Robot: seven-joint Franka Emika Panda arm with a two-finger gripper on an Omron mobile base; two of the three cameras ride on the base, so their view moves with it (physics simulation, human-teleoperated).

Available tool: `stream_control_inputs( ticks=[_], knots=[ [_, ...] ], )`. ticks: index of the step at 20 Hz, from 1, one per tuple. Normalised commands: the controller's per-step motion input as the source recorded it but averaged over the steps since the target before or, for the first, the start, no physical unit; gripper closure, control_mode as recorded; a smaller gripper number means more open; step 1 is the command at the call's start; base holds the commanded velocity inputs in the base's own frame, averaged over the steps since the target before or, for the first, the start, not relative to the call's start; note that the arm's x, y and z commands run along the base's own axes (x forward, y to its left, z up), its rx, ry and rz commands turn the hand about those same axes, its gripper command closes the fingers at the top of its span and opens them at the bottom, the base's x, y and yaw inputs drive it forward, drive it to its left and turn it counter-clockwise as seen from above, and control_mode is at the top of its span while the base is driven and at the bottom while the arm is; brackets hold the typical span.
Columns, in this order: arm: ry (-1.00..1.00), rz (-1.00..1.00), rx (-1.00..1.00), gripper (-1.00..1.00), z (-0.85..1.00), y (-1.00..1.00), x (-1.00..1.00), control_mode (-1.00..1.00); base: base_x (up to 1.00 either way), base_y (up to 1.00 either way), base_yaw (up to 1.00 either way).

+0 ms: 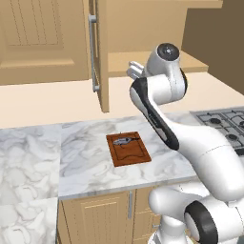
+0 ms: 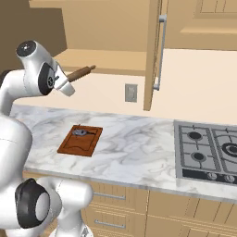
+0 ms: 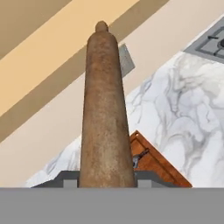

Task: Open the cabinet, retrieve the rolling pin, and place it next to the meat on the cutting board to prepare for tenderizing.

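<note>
While the cabinet [image 2: 152, 51] stands with one door swung out edge-on, its long silver bar handle [image 2: 160, 52] facing the stove side, the shelf inside it lies bare in what the base views show of it. The pincer [image 2: 65, 84] is clenched on the rolling pin [image 2: 81, 72], gripping it near one end so that the wooden cylinder juts out beyond the fingers toward the open cabinet, raised high above the worktop [image 2: 134, 143]. In the hand view the rolling pin [image 3: 104, 113] runs straight up from between the fingertips [image 3: 65, 179], its small knob at the far end, and past it part of the cutting board [image 3: 153, 166] shows below.

The cutting board [image 1: 128, 148] lies flat on the marble worktop [image 1: 81, 157], below the open cabinet [image 1: 101, 52] and well apart from the held pin. The meat [image 1: 125, 140] rests on the board's far end, a small grey lump with most of the board bare beside it; in the right base view the meat [image 2: 81, 133] sits likewise at the rear of the cutting board [image 2: 79, 141]. A gas hob [image 2: 208, 152] is let into the worktop to the right, well apart from the board. A wall socket [image 2: 131, 92] sits on the backsplash just beside the open door's lower edge.
</note>
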Motion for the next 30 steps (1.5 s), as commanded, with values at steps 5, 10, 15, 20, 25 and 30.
stream_control_inputs(
  ticks=[5, 10, 15, 20, 25, 30],
  knots=[
    [0.03, 0.00, 0.00, 1.00, -0.44, 0.00, -0.75, -1.00, 0.00, 0.00, 0.00],
    [0.03, 0.00, 0.00, 1.00, -0.42, 0.00, -0.58, -1.00, 0.00, 0.00, 0.00],
    [0.19, 0.00, 0.00, 1.00, -0.36, 0.02, -0.07, -1.00, 0.00, 0.00, 0.00],
    [0.23, 0.00, 0.00, 1.00, -0.59, 0.00, 0.24, -1.00, 0.00, 0.00, 0.00],
    [0.08, 0.00, 0.00, 1.00, -0.54, 0.00, 0.06, -1.00, 0.00, 0.00, 0.00],
    [0.05, 0.00, 0.00, 1.00, -0.36, 0.00, 0.04, -1.00, 0.00, 0.00, 0.00]
  ],
)
